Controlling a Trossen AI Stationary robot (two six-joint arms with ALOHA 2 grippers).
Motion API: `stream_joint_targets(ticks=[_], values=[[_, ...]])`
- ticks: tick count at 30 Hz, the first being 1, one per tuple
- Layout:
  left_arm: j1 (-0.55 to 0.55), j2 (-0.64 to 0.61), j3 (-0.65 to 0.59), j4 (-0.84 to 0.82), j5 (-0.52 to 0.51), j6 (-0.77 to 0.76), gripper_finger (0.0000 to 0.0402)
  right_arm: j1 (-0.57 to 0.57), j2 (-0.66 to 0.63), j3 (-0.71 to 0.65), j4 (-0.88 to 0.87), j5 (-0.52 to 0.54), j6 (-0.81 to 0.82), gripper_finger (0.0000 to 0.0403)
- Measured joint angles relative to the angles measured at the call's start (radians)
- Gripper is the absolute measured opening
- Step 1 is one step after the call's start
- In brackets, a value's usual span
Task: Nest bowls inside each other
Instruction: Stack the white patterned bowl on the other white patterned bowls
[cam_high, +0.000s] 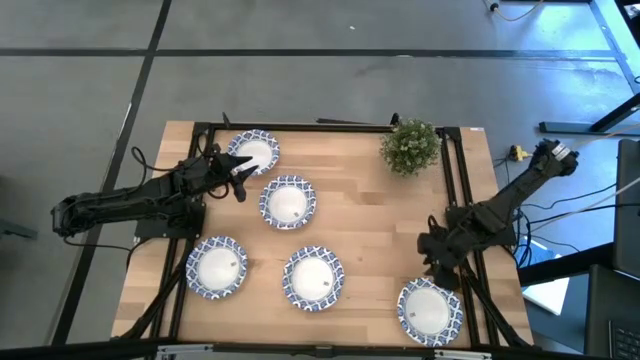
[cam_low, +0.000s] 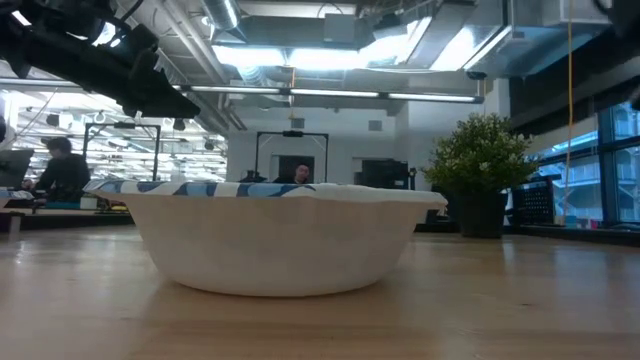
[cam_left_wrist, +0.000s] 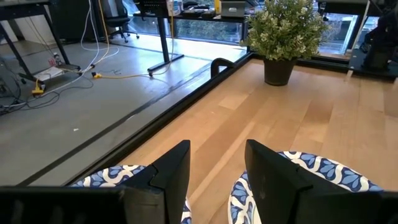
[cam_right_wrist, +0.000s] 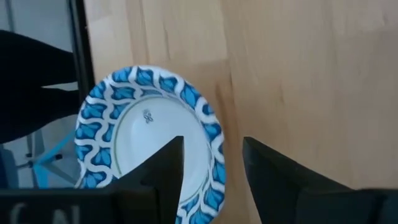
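Several matching bowls, white with blue-patterned rims, sit upright on the wooden table: a far-left bowl (cam_high: 253, 152), a middle bowl (cam_high: 288, 201), a near-left bowl (cam_high: 217, 267), a near-middle bowl (cam_high: 313, 278) that fills the low view (cam_low: 280, 235), and a near-right bowl (cam_high: 430, 310). My left gripper (cam_high: 242, 183) is open and hangs between the far-left bowl (cam_left_wrist: 106, 177) and the middle bowl (cam_left_wrist: 323, 171), touching neither. My right gripper (cam_high: 438, 268) is open above the far rim of the near-right bowl (cam_right_wrist: 146, 130), with one finger over its inside and one over the table.
A small potted plant (cam_high: 410, 146) stands at the table's far right corner. A black frame rail (cam_high: 300, 126) runs along the far edge and the sides. Bare wood lies in the middle right of the table (cam_high: 370, 220). People sit in the room beyond the table (cam_low: 60, 165).
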Motion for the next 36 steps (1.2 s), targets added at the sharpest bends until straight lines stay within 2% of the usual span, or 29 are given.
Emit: stream_joint_targets(ticks=[10, 15, 19, 27, 36], values=[[0.000, 0.000, 0.000, 0.000, 0.000, -0.001, 0.0149, 0.130, 0.001, 0.000, -0.013, 0.125, 0.196, 0.0164], [0.000, 0.000, 0.000, 0.000, 0.000, -0.001, 0.0149, 0.155, 0.004, 0.000, -0.012, 0.124, 0.178, 0.0165], [0.000, 0.000, 0.000, 0.000, 0.000, -0.002, 0.0149, 0.160, 0.029, 0.000, -0.012, 0.082, 0.179, 0.0181], [0.000, 0.000, 0.000, 0.000, 0.000, -0.002, 0.0149, 0.162, 0.149, 0.000, 0.029, 0.101, 0.174, 0.0238], [0.000, 0.000, 0.000, 0.000, 0.000, -0.002, 0.0149, 0.202, 0.322, 0.000, 0.082, 0.109, 0.148, 0.0245]])
